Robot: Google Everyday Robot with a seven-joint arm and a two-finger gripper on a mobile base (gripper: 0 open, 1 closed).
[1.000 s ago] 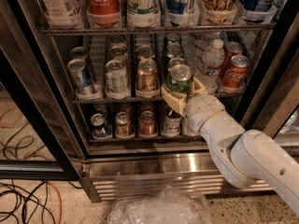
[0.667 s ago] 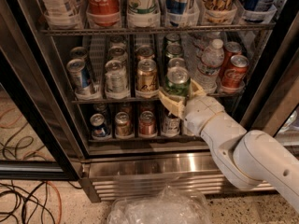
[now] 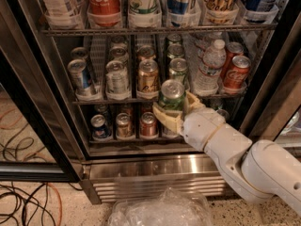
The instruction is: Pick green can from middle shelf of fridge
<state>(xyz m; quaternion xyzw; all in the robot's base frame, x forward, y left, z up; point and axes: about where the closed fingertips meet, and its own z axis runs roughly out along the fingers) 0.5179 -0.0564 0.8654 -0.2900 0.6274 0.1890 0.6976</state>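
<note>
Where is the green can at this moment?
In the camera view, the green can is near the centre, held by the gripper at the front edge of the middle shelf, just right of the gold-tan can.

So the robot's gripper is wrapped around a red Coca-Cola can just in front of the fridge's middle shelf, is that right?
Not quite: the can is green, not red. The camera view shows the gripper wrapped around the green can just in front of the middle shelf of the fridge. The red cans sit on that shelf at the right.
</note>
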